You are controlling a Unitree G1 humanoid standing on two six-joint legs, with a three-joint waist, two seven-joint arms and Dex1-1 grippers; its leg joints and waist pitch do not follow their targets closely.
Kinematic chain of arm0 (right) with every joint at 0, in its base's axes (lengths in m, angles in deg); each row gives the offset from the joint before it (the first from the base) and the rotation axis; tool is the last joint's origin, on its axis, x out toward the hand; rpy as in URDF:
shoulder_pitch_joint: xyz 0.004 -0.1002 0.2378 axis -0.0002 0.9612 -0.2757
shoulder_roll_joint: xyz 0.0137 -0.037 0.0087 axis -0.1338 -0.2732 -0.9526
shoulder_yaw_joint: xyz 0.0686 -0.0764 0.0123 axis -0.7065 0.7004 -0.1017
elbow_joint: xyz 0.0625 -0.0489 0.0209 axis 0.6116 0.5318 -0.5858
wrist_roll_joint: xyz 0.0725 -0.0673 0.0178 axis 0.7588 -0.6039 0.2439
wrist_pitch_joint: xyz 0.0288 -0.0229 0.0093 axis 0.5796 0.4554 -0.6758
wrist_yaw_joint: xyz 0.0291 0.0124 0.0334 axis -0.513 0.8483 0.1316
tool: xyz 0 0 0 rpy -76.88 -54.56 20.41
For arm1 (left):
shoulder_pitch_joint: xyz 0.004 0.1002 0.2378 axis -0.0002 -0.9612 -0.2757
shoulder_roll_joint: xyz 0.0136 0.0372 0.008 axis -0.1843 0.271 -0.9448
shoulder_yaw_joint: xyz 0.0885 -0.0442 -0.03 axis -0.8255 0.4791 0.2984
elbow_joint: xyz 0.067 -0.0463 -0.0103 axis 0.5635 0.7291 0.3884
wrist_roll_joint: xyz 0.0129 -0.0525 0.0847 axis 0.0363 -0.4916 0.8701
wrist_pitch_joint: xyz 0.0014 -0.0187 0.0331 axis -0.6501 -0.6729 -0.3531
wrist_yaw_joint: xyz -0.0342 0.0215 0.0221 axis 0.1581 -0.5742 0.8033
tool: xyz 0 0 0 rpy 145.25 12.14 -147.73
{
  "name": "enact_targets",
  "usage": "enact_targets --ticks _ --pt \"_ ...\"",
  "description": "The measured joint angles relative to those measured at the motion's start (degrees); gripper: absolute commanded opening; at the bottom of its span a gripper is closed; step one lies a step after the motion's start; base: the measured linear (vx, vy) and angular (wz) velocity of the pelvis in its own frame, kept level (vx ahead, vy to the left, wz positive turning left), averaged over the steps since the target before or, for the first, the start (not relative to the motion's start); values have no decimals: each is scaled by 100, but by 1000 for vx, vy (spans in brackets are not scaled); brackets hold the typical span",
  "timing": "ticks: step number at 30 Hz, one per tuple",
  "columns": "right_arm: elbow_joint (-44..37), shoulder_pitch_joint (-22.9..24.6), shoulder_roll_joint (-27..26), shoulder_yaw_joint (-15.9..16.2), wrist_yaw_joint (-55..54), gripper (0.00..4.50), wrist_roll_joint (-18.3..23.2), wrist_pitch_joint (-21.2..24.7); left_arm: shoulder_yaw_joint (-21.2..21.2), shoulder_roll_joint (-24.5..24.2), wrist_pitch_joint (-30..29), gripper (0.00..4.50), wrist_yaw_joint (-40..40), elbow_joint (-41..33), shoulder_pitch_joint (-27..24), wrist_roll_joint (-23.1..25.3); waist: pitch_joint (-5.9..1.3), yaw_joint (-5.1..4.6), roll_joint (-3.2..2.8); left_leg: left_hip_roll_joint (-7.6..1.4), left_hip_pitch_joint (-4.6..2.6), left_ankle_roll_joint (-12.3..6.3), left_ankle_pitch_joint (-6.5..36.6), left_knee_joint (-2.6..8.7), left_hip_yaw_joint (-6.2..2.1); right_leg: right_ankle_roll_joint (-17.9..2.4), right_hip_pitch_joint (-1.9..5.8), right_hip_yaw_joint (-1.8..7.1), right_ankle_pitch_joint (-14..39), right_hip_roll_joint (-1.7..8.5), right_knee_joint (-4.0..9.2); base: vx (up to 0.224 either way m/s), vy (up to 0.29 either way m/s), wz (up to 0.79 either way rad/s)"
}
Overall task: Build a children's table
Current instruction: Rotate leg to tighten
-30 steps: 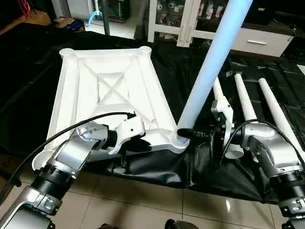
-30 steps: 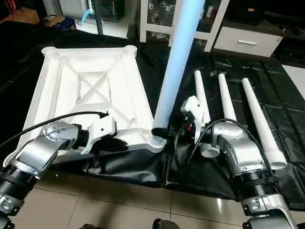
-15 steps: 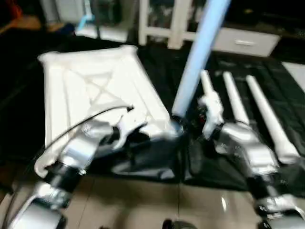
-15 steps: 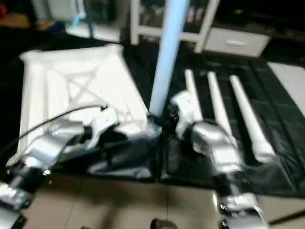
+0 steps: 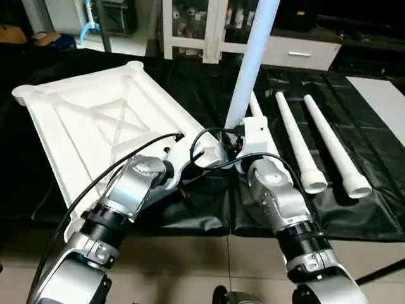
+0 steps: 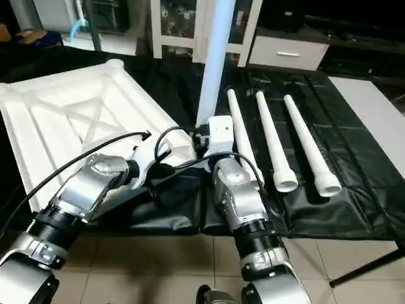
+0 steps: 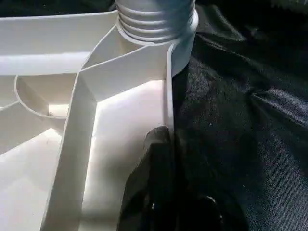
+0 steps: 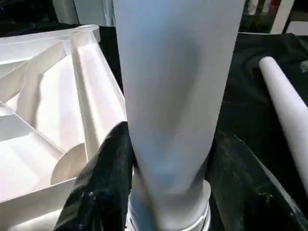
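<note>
Head views first: we see the table top [image 5: 95, 120] lying upside down on the black sheet [image 5: 354, 209], ribs up, so its corner sockets face us and can take legs. One leg [image 5: 253, 63] stands upright in the near corner socket [image 5: 212, 154]. Three spare legs [image 5: 304, 136] lie side by side on the sheet just to the right of the top, within reach for later corners. Behind the sheet stands a white cabinet [image 5: 209, 25], no part of the job. Our left arm reaches to the top's near rim close to that socket; our right gripper [image 6: 204, 136] sits at the base of the standing leg.

Left wrist view: our left gripper [image 7: 166, 159] has its fingers pressed together on the thin rim wall of the top, one finger inside and one outside. We judge this pinch is there to keep the top from sliding or turning while the leg is worked in. The threaded foot of the leg sits in the socket just beyond.

Right wrist view: our right gripper's fingers [image 8: 108, 168] stand spread on either side of the leg, close against its base just above the threads. The left finger looks to be touching it; we cannot tell about the other. We judge this hold serves to twist the leg home.
</note>
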State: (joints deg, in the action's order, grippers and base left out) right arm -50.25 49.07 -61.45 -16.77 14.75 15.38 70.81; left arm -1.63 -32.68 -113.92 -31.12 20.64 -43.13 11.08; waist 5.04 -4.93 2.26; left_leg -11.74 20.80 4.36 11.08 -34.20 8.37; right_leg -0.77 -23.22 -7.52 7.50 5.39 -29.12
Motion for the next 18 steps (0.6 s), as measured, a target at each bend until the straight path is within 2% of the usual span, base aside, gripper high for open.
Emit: enact_targets --ticks 2,5,6,9,11,14,16,18 --pt "-50 63 136 -1 393 256 74 -50 -50 -73 53 0 69 -55 -21 -3 1 -1 -1 0 8 0 0 3 0 0 -7 2 0 0 -2 0 0 0" --pt "-341 314 580 4 1277 266 348 -42 -155 -303 354 0 433 -181 -140 -24 1 50 -2 9 9 0 0 15 10 -4 -16 40 -2 -1 -25 0 0 0" --pt "-358 333 619 0 1415 289 397 -40 -163 -333 427 0 504 -206 -173 -23 -1 58 1 11 10 0 0 15 19 -13 -26 59 -9 -1 -48 0 0 0" --pt "-530 460 993 -15 2205 311 726 26 -236 -525 645 0 877 -269 -218 -83 -7 140 10 18 10 0 -1 12 75 -64 -70 146 -42 1 -155 0 0 0" --pt "-736 588 1323 -20 2806 325 923 88 -288 -661 925 0 1110 -291 -263 -136 -8 218 11 9 -5 0 -1 15 142 -75 -88 218 -70 -2 -228 0 0 0" --pt "-958 691 1777 -1 3604 347 1087 217 -375 -847 1378 0 1389 -317 -350 -188 -9 319 10 -8 -29 1 -1 25 170 -70 -91 247 -69 -5 -307 58 -39 16" --pt "-1135 772 2044 19 4032 364 1158 294 -372 -916 1524 0 1540 -368 -413 -249 -11 399 14 -14 -35 1 -1 53 168 -66 -90 246 -66 -15 -315 56 -30 6" --pt "-1266 865 2270 37 4327 386 1170 300 -377 -965 1621 0 1655 -418 -438 -273 -12 437 14 -16 -37 2 -2 68 172 -44 -90 247 -51 -14 -325 54 -24 6"
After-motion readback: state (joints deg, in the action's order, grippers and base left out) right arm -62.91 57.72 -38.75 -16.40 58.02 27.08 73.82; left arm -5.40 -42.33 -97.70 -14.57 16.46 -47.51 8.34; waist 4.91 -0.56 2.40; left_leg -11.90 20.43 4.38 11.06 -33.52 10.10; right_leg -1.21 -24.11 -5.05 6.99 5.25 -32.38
